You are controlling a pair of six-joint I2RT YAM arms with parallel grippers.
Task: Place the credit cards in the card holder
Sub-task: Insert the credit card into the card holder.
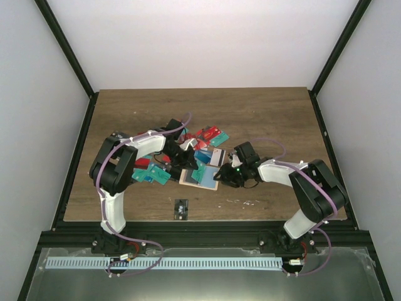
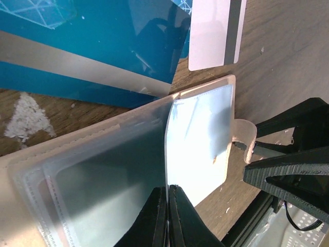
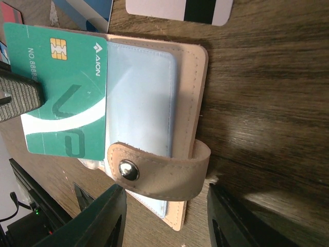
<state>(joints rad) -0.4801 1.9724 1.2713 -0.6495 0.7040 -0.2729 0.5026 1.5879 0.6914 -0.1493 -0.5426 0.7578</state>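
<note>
Centrally on the wooden surface (image 1: 263,119), the tan card holder (image 3: 193,103) lies open among scattered credit cards (image 1: 210,135). Left gripper (image 2: 167,203): jaws pressed together on a green card. Right gripper (image 3: 165,193): jaws apart, flanking the snap strap (image 3: 175,175); contact indiscernible. The green card (image 3: 67,98) overlaps the holder's clear pocket.

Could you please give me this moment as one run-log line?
left gripper: jaws shut on teal card | right gripper: jaws open, flanking snap tab | teal card: partly over open card holder
</note>
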